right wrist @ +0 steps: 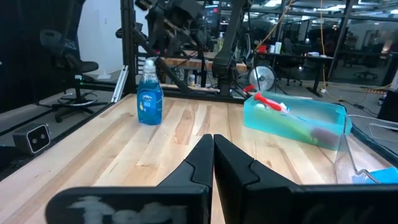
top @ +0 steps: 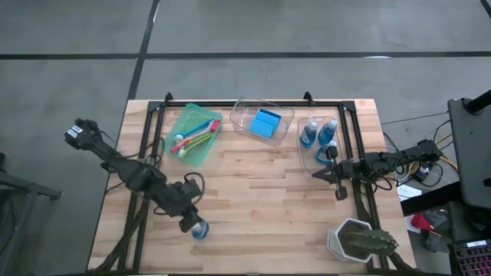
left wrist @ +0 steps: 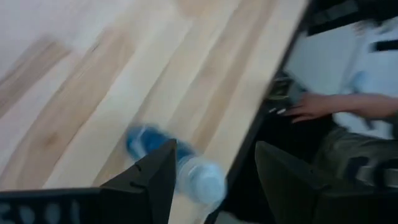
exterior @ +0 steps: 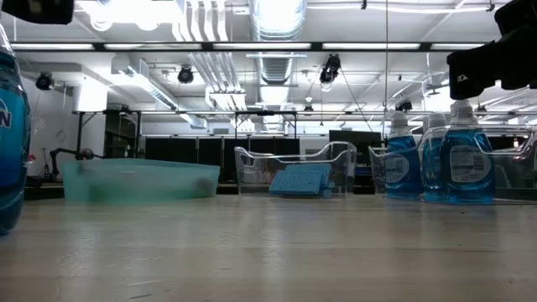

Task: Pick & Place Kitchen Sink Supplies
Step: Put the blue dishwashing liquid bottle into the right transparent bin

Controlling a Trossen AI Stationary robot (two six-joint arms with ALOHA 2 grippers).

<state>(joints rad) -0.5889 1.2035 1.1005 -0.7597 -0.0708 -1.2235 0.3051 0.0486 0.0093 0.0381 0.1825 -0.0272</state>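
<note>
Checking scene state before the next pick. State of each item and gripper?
Left gripper: open, above the lone bottle.
Lone bottle: upright near the table's front edge, not in a bin.
Right gripper: shut, empty.
Three bottles: upright in a clear bin.
Sponges: in the middle clear bin.
Brushes: lying in the green bin.

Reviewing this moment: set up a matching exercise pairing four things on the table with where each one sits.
Things:
1. brushes
2. sponges
3. three blue bottles
4. lone blue bottle

Places:
a. middle clear bin
b. bare tabletop, just beyond the open left end effector
c. green bin
d. clear bin nearest the shut right end effector

Pairs: 1-c, 2-a, 3-d, 4-b
</note>
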